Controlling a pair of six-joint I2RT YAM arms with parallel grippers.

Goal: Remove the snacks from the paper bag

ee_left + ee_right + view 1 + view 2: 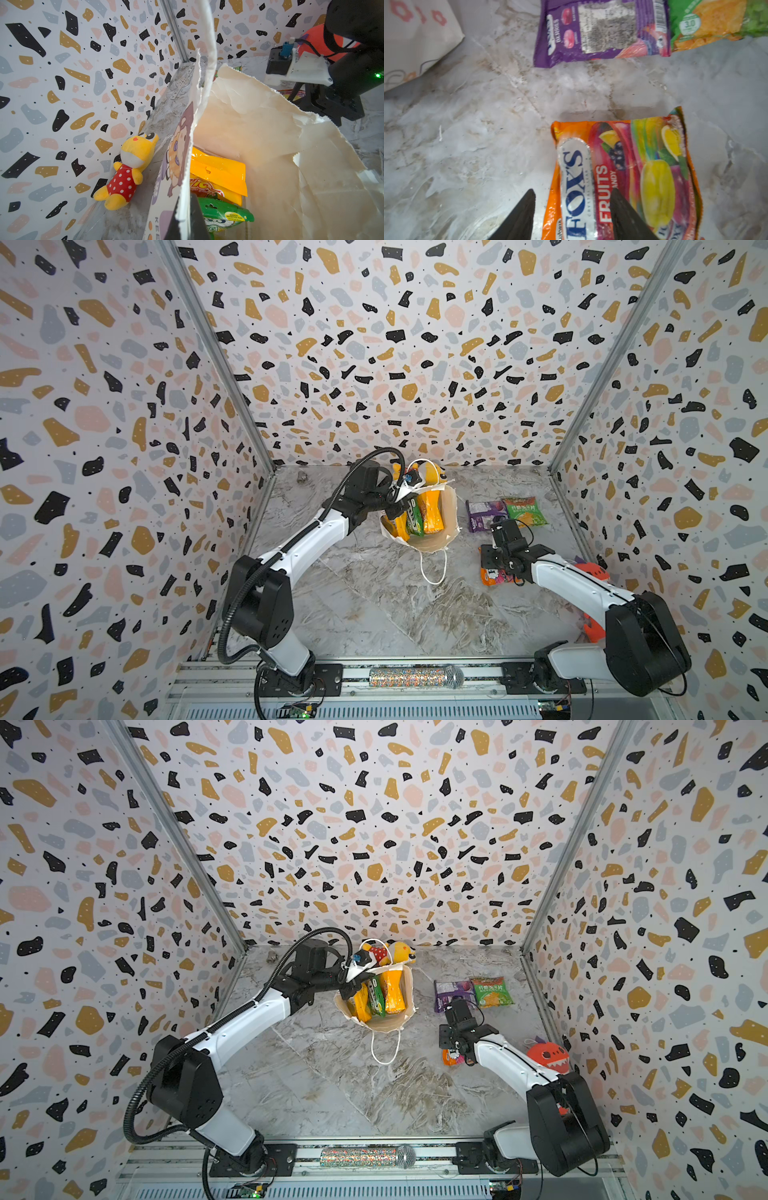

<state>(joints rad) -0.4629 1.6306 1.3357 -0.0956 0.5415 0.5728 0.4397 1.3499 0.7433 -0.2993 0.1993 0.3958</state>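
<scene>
Speckled terrazzo walls [374,344] enclose a marbled bench [374,605]. Mid-bench stands the paper bag [449,510], its rim pinched in the closed jaws of the left gripper [394,502], with three snacks [430,512] inside. To its right lie a purple packet [484,514], a green packet [525,510] and a FOX'S packet [643,176], over whose edge the right gripper [572,191] hangs, jaws parted and empty. A plush toy [128,172] leans behind the bag.

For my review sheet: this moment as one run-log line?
left jaws: shut on paper bag rim | right jaws: open over FOX'S packet on table | also out: purple packet, green packet | in bag: three packets
</scene>
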